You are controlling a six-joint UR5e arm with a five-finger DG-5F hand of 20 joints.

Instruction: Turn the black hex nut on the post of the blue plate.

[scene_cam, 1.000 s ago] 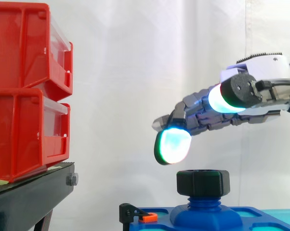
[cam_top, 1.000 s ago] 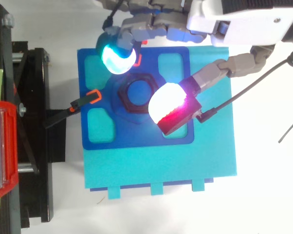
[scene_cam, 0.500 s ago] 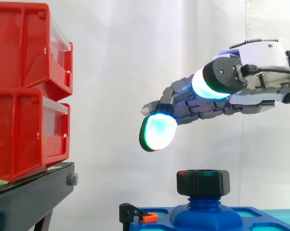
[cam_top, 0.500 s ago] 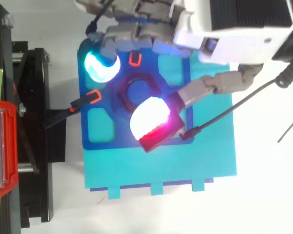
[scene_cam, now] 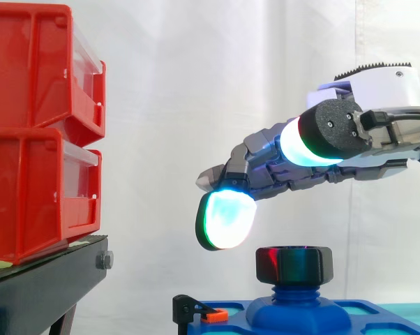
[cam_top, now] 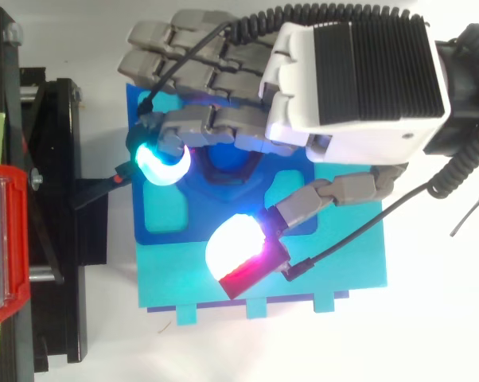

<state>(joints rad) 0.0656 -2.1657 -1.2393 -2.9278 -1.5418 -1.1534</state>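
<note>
I see the hand hovering just above the black hex nut, fingers loosely spread and holding nothing. Its lowest glowing pad seems clear of the nut, up and left. The nut sits atop the post of the blue plate.

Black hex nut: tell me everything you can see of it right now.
The black hex nut looks like matte plastic, with flat faceted sides. It sits level atop the blue threaded post rising from the blue plate. Red and green glints show on its facets. Only the post touches it: the hand hovers above, its nearest fingertip pad up and left, clear of it.
</note>
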